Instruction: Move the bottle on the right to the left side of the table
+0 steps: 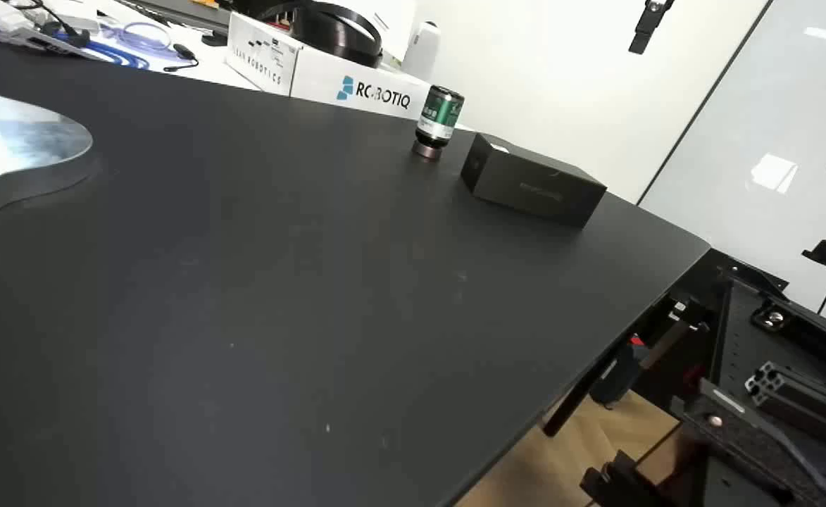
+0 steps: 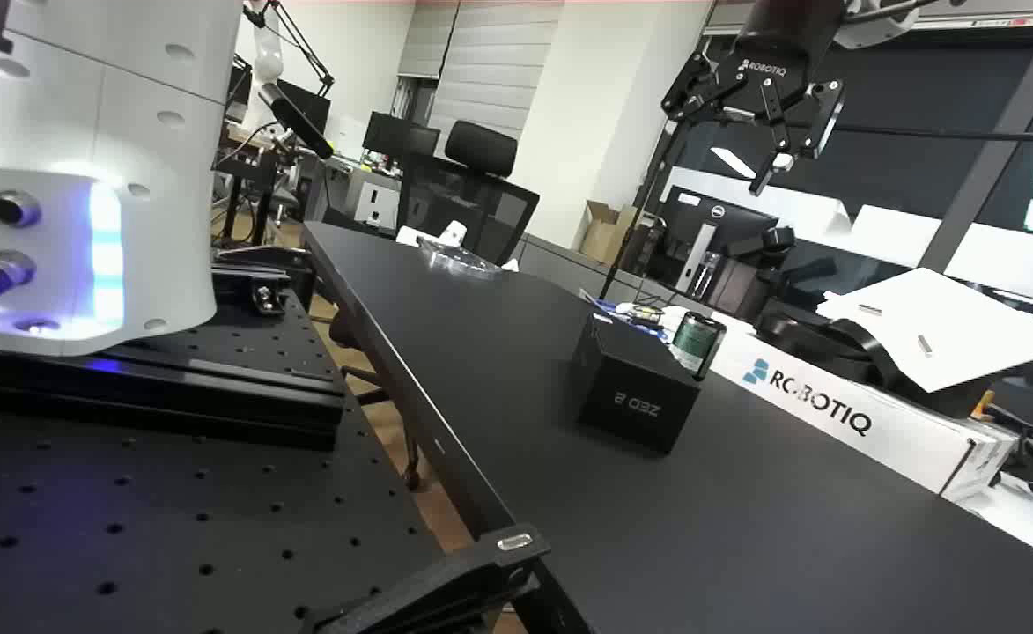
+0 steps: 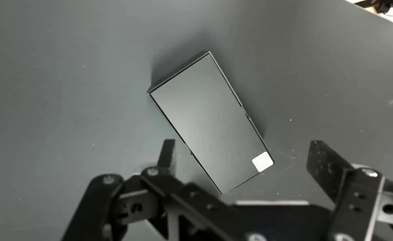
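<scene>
The dark green bottle (image 1: 442,113), with white label markings, stands on the black table (image 1: 279,282) beside a black box, near the white ROBOTIQ box. A narrower brownish part is at its bottom. In an exterior view the bottle (image 2: 699,342) is partly hidden behind the black box. It is out of the wrist view. My gripper (image 2: 745,128) hangs high above the table in an exterior view, clear of the bottle. In the wrist view my gripper (image 3: 245,152) is open and empty, with its fingers wide apart over the table (image 3: 65,117) and the black box.
The black box (image 1: 532,183) lies close to the bottle; it shows below the fingers in the wrist view (image 3: 209,124). The white ROBOTIQ box (image 1: 363,88) borders the table. A shiny clear object (image 1: 25,141) lies on the table; the robot base (image 2: 102,176) stands beside the table.
</scene>
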Controlling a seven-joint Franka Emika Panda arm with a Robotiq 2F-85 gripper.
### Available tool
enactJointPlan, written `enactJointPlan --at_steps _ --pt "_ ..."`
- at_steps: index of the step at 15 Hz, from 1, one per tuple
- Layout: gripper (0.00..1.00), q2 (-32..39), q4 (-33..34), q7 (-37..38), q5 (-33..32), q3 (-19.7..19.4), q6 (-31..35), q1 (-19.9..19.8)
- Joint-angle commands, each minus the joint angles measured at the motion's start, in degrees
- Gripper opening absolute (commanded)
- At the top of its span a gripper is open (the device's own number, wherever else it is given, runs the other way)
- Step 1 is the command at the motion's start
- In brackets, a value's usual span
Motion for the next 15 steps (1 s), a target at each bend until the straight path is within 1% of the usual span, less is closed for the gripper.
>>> enactJointPlan --at_steps 1,10,12,15 --pt "1.00 0.12 0.07 -0.24 0.33 1.62 -0.07 -1.65" --pt "1.00 0.11 0.07 -0.25 0.33 1.62 -0.07 -1.65" --pt "1.00 2.14 2.35 0.27 0.61 2.32 1.00 -1.58" --pt "1.00 7.98 7.98 0.53 1.19 3.92 3.43 -1.13"
